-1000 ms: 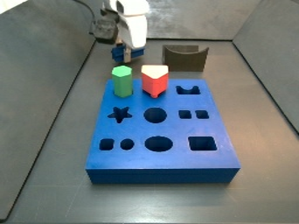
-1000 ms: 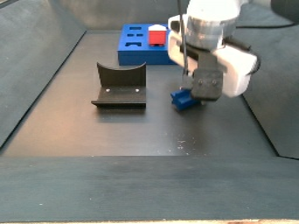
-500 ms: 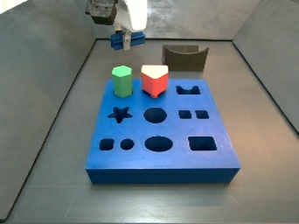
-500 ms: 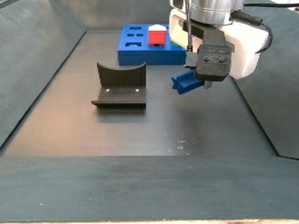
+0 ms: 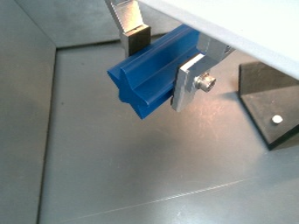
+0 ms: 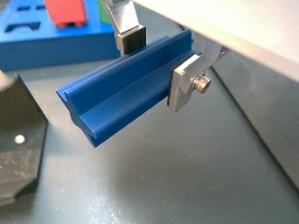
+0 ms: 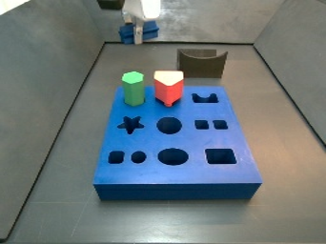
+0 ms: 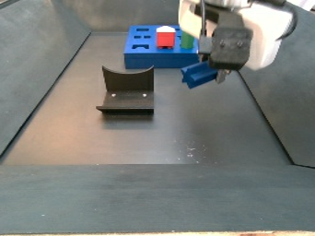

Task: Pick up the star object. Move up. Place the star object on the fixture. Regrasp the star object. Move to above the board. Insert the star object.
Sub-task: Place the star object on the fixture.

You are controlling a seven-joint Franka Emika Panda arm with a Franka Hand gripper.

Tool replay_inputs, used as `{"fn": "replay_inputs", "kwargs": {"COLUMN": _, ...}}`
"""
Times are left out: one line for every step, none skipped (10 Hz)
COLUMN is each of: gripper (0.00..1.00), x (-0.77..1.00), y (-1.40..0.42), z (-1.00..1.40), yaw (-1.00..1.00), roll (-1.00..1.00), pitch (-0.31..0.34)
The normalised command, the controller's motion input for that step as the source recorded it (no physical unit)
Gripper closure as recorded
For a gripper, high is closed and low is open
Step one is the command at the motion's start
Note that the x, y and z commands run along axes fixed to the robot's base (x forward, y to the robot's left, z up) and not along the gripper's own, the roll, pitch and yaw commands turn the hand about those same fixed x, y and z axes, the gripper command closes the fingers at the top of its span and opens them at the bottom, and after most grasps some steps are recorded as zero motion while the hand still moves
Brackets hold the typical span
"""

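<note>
My gripper (image 5: 162,61) is shut on the star object (image 5: 155,68), a dark-blue ridged prism held crosswise between the silver fingers, well above the floor. Both wrist views show it; it also shows in the wrist view (image 6: 126,85). In a side view the gripper (image 7: 137,29) hangs high at the back left with the star object (image 7: 137,31) in it. In a side view the star object (image 8: 201,73) is in the air to the right of the fixture (image 8: 125,90). The fixture (image 7: 201,63) stands behind the blue board (image 7: 177,139). The board's star hole (image 7: 130,123) is open.
A green hexagonal peg (image 7: 132,88) and a red peg with a pale top (image 7: 169,89) stand in the board's back row. Grey walls ring the dark floor. The fixture's edge shows in both wrist views (image 5: 271,114) (image 6: 21,153).
The gripper has risen from the floor with the star object held in it, and now hangs higher than half a second ago.
</note>
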Motion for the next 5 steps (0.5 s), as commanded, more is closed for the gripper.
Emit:
{"fn": "replay_inputs", "kwargs": {"gripper": 1.0, "x": -0.03, "y": 0.01, "z": 1.0, "yaw": -0.01, "roll": 0.09, "pitch": 0.083}}
{"fn": "replay_inputs", "kwargs": {"gripper": 1.0, "x": -0.03, "y": 0.01, "z": 1.0, "yaw": -0.01, "roll": 0.1, "pitch": 0.09}}
{"fn": "replay_inputs", "kwargs": {"gripper": 1.0, "x": -0.03, "y": 0.01, "z": 1.0, "yaw": 0.0, "roll": 0.12, "pitch": 0.093}}
{"fn": "replay_inputs", "kwargs": {"gripper": 1.0, "x": -0.03, "y": 0.01, "z": 1.0, "yaw": 0.01, "roll": 0.1, "pitch": 0.092}}
{"fn": "replay_inputs", "kwargs": {"gripper": 1.0, "x": -0.03, "y": 0.01, "z": 0.95, "yaw": 0.01, "roll": 0.1, "pitch": 0.092}}
